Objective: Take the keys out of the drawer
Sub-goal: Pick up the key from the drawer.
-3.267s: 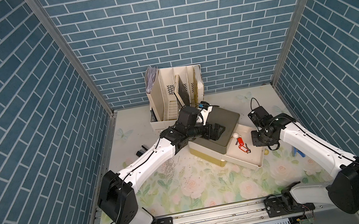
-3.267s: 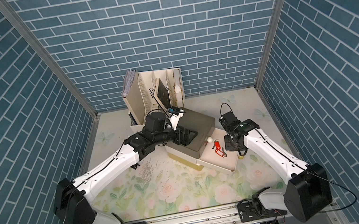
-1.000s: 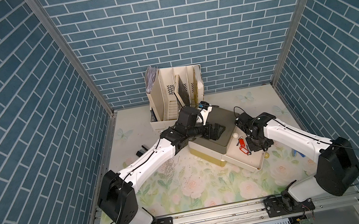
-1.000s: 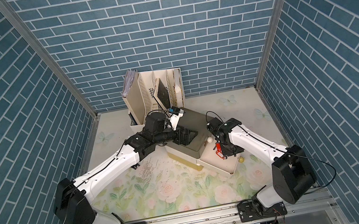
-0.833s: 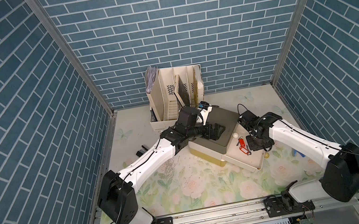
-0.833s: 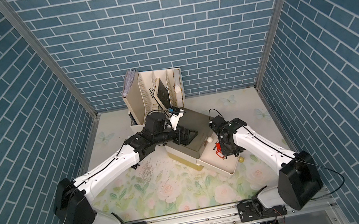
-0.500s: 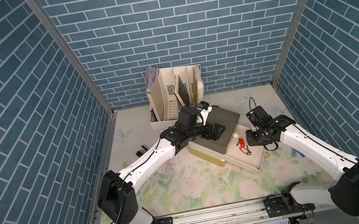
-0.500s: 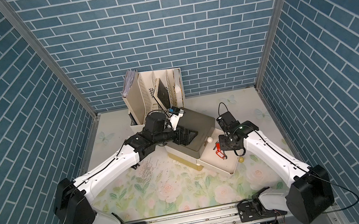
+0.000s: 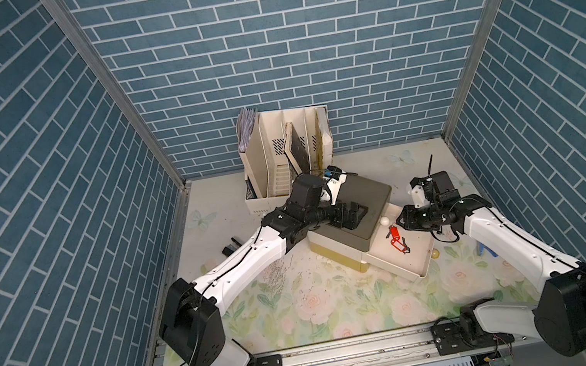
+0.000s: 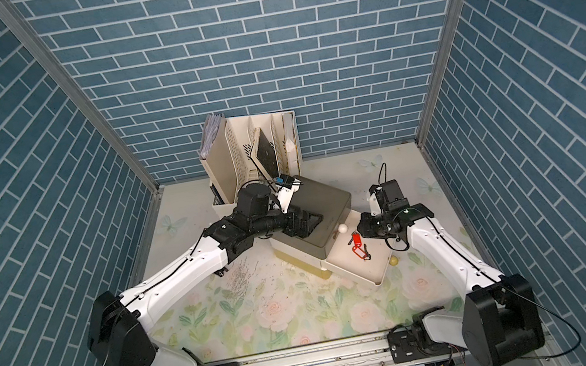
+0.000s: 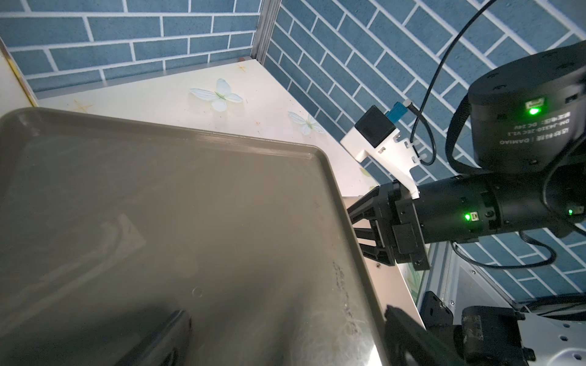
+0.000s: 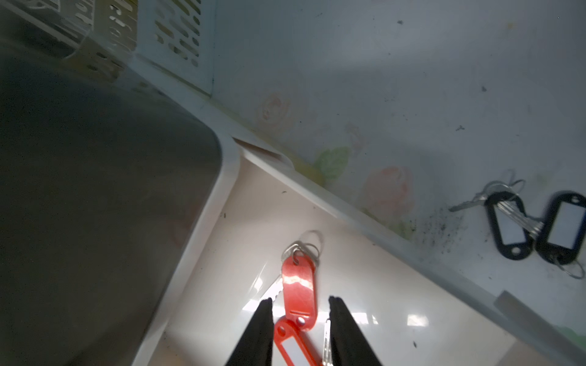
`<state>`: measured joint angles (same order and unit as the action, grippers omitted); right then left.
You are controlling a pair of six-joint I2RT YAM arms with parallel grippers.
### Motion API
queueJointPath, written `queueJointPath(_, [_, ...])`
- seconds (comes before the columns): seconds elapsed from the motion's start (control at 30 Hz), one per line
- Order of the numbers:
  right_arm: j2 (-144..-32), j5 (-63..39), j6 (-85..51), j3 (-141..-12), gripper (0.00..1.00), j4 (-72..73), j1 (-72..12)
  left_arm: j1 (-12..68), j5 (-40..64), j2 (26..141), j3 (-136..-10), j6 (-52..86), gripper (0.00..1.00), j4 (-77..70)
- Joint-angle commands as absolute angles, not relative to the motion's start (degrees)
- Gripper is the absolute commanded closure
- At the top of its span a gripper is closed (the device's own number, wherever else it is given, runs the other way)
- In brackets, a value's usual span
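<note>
**Clerk:** Entry one, the drawer (image 9: 425, 270)?

**Keeper:** White and shallow. It is pulled out from under the grey-topped cabinet (image 9: 367, 195), which stands on the floral table (image 9: 306, 312).

**Clerk:** Entry two, keys?

**Keeper:** Two lots. The red-tagged keys (image 12: 298, 285) are one bunch with two oblong red tags on metal rings. They lie flat on the drawer floor, and both top views show them (image 9: 397, 241) (image 10: 358, 248). The black-tagged keys (image 12: 536, 228) have two tags and lie on the table just outside the drawer's side wall. They are clear only in the right wrist view.

**Clerk:** Entry three, right gripper (image 12: 299, 304)?

**Keeper:** It is low over the drawer, at the side away from the cabinet (image 9: 400, 221). The jaws are partly parted, with the fingers still above and short of the red tags. There is no contact with the tags.

**Clerk:** Entry four, left gripper (image 9: 355, 216)?

**Keeper:** It is held just above the cabinet's grey top with the jaws spread wide. The left arm reaches in across the table.

**Clerk:** Sundries?

**Keeper:** A small white ball (image 9: 384, 221) sits in the drawer close to the cabinet front. A cream file organiser (image 9: 280, 166) stands upright behind the cabinet, against the brick-pattern back wall
</note>
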<state>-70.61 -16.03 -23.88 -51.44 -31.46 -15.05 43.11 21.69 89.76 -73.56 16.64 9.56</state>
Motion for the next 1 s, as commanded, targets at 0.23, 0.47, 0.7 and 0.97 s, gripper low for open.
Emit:
queueJointPath(0.23, [-73.3, -20.6, -19.2, -50.4, 0.67, -29.6, -15.0, 43.0, 21.2, 91.5, -71.2, 16.6, 0.00, 14.9])
queueJointPath(0.47, [-73.5, -16.8, -21.7, -50.7, 0.61, -30.6, -15.8, 42.9, 21.3, 91.5, -70.9, 16.6, 0.00, 14.5])
queueJointPath(0.7, [-75.6, -13.8, -23.5, -50.8, 0.57, -30.4, -18.2, 42.7, 21.4, 91.4, -70.5, 16.0, 0.00, 14.8])
queueJointPath(0.97, [-78.6, -9.0, -25.4, -53.4, 0.57, -30.6, -20.2, 41.2, 22.0, 90.3, -69.1, 15.3, 0.00, 14.8])
